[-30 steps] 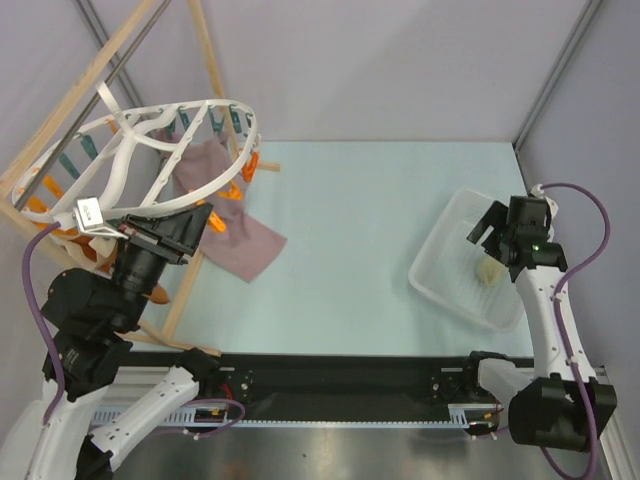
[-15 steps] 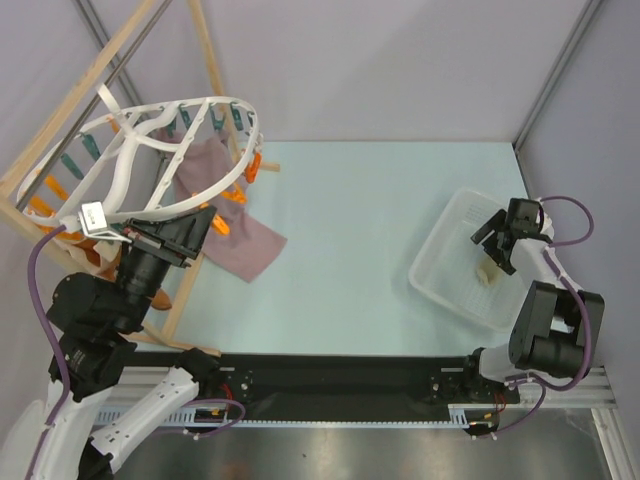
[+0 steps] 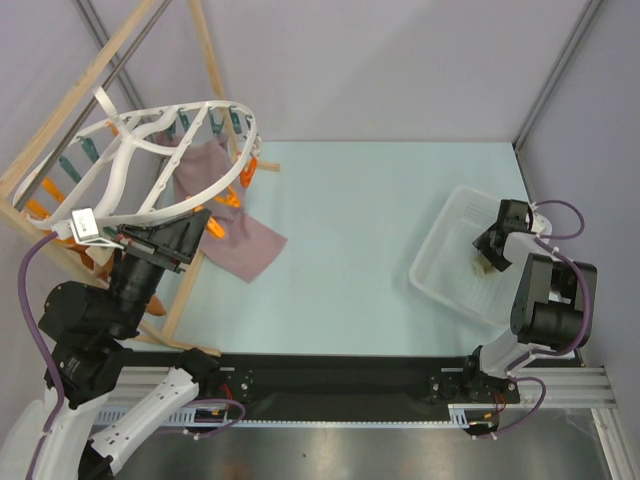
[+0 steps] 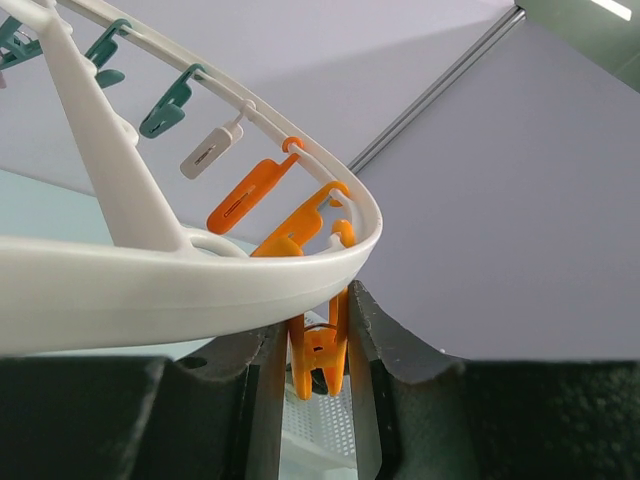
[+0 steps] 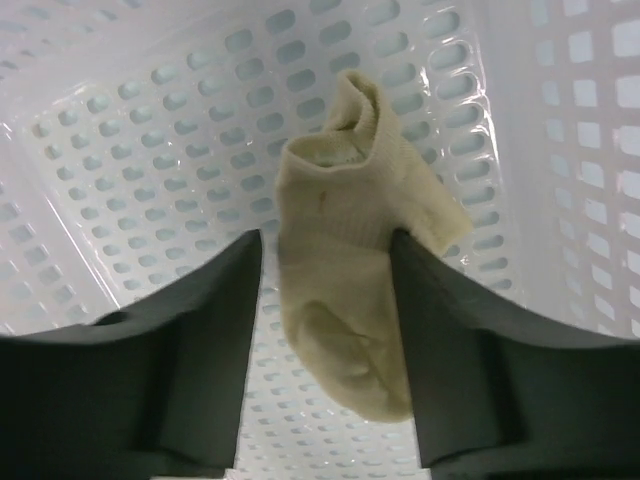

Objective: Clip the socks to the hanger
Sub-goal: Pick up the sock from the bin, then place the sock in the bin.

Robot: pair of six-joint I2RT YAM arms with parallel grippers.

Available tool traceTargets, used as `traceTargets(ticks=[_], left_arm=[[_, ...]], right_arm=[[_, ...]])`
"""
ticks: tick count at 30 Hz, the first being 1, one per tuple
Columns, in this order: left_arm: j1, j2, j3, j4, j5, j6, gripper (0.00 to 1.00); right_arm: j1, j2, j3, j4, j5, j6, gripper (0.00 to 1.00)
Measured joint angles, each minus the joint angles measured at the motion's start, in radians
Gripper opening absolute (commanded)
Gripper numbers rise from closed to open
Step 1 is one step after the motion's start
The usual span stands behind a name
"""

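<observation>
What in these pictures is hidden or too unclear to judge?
Right wrist view: whether the right gripper touches the sock is unclear.
Top view: that gripper hides part of the sock in the basket.
Left wrist view: the hanger rim hides the top of the orange peg in the left gripper.

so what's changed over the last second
The right gripper has dropped into the basket and its jaws have narrowed around the sock, not yet clamped. The left gripper stays shut on an orange peg of the hanger; the pink cloth has not moved.
</observation>
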Motion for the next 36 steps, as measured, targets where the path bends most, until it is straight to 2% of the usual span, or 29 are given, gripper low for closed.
traceTargets(ticks=[1,2,3,6,8,10,18,24,27,28,29,30,33,36], left_arm=[[0.0,0.0,0.0,-0.001,0.0,0.0,0.0],[0.0,-0.001,0.0,-0.002,0.0,0.0,0.0],[0.0,-0.003,0.0,-0.002,0.0,0.0,0.0],[0.0,-0.006,0.0,-0.006,0.0,0.0,0.0],[0.0,-0.006,0.0,-0.008,0.0,0.0,0.0],[0.0,-0.007,0.0,-0.01,0.0,0.0,0.0],[0.0,-0.008,0.0,-0.013,0.0,0.0,0.0],[0.0,-0.011,-0.001,-0.012,0.0,0.0,0.0],[0.0,-0.014,-0.006,-0.011,0.001,0.0,0.0],[0.0,-0.014,-0.006,-0.011,0.002,0.0,0.0],[0.0,-0.014,-0.008,-0.011,0.002,0.0,0.0],[0.0,-0.014,-0.009,-0.01,0.003,0.0,0.0],[0.0,-0.014,-0.011,-0.008,0.005,0.0,0.0],[0.0,-0.014,-0.011,-0.006,0.007,0.0,0.0]], right_arm=[[0.005,0.005,0.0,0.005,0.002,0.002,0.41],[0.013,0.011,0.0,0.011,0.007,-0.001,0.37],[0.018,0.015,0.0,0.015,0.01,0.002,0.26],[0.03,0.016,0.0,0.024,0.005,0.008,0.1],[0.034,0.014,0.0,0.024,-0.007,0.011,0.03],[0.034,-0.002,0.0,0.016,-0.02,0.019,0.0],[0.006,-0.143,0.043,-0.042,-0.114,0.039,0.0],[0.084,-0.105,0.196,-0.137,-0.083,-0.086,0.05],[0.156,-0.071,0.222,-0.181,-0.01,-0.153,0.19],[0.178,-0.061,0.222,-0.201,0.014,-0.175,0.33],[0.2,-0.049,0.222,-0.222,0.031,-0.192,0.41],[0.219,-0.037,0.222,-0.241,0.045,-0.211,0.59],[0.239,-0.027,0.194,-0.268,0.062,-0.245,0.73],[0.208,-0.045,0.139,-0.261,0.027,-0.247,0.73]])
